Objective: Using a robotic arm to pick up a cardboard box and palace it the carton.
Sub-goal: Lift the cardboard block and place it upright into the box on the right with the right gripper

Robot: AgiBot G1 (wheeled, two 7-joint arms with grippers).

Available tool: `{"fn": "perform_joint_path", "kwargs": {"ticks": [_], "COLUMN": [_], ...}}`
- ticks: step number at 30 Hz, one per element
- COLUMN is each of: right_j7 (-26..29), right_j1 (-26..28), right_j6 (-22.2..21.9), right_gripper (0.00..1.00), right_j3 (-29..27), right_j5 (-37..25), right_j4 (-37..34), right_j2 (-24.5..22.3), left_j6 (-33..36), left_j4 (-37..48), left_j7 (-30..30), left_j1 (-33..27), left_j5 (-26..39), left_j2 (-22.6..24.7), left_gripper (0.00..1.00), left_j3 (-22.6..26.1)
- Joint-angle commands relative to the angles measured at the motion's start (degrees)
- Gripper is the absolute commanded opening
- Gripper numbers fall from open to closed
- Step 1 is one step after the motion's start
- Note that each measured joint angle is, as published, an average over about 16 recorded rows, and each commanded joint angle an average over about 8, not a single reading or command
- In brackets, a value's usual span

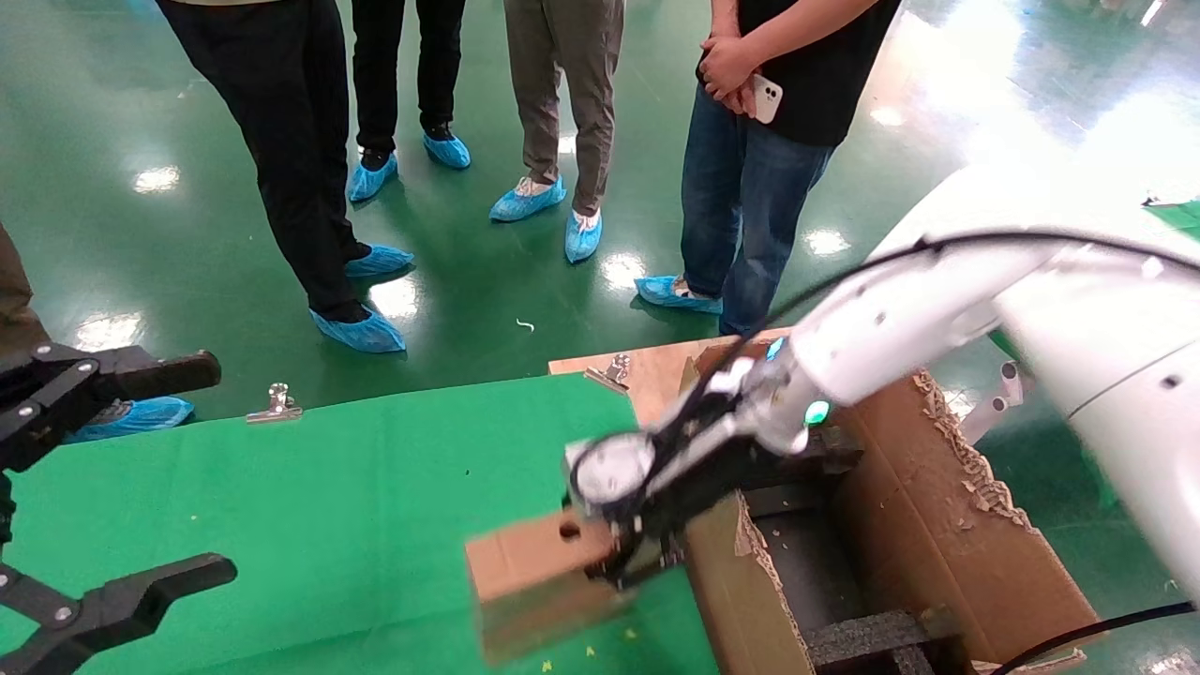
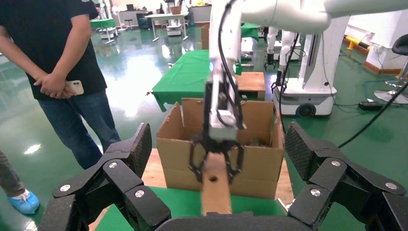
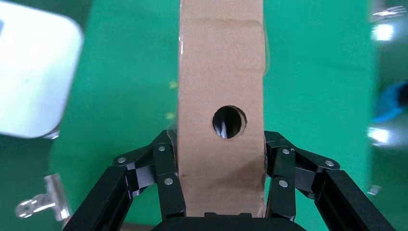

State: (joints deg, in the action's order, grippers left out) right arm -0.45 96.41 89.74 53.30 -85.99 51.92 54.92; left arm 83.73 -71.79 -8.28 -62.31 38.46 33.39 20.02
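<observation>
The right robotic arm [image 1: 900, 323] is stretched forward and down across the far end of the carton [image 1: 937, 525], its black wrist angled toward the green tabletop [image 1: 309, 506]. The right tool [image 1: 626, 561] is pinched on the cardboard box [image 1: 539, 581], one finger pressed against each side, as is seen in the right wrist view [image 3: 221, 211], where a round punched hole faces the camera. The cardboard box is held at the tabletop, just beside the carton's near torn wall and outside it. Black foam inserts [image 1: 872, 633] are seen inside the carton. The left tool [image 1: 103, 487] is held at the left edge of the tabletop, well apart from the box, with its fingers spread wide. Two metal clips [image 1: 277, 403] are fixed on the far edge of the green cloth. Beyond it, a glossy green floor [image 1: 169, 234] is occupied by several standing people in blue shoe covers [image 1: 361, 330], one holding a white phone [image 1: 767, 97].
</observation>
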Motion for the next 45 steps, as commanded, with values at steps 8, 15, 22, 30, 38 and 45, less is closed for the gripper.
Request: {"fn": "perform_joint_path", "kwargs": {"ticks": [8,15,22,30,38,45], "right_j7": [1.4,2.6,4.1,6.7,10.0,11.4], "right_j1": [9.5,16.2,18.7,22.9,28.2,30.8], "right_j6": [0.9,1.1,0.9,1.1,1.4,1.2], "right_gripper": [0.00,0.00,0.00,0.00,0.00,0.00], "right_j3": [-0.6,1.6,4.9,8.5,13.9,19.3], "right_j5": [3.6,6.7,9.1,9.6,8.2,6.3], "right_j4": [-1.0,-1.3,-1.1,0.6,4.7,7.1], "right_j2": [-2.9,-5.4,-8.2,-15.7,-25.3,-32.2], "left_j6": [0.0,0.0,0.0,0.0,0.0,0.0], "left_j4": [0.0,0.0,0.0,0.0,0.0,0.0], "left_j7": [0.0,0.0,0.0,0.0,0.0,0.0], "left_j1": [0.0,0.0,0.0,0.0,0.0,0.0], "left_j5": [0.0,0.0,0.0,0.0,0.0,0.0], "left_j2": [0.0,0.0,0.0,0.0,0.0,0.0], "left_gripper": [1.00,1.00,1.00,1.00,1.00,1.00], "left_j3": [0.0,0.0,0.0,0.0,0.0,0.0]}}
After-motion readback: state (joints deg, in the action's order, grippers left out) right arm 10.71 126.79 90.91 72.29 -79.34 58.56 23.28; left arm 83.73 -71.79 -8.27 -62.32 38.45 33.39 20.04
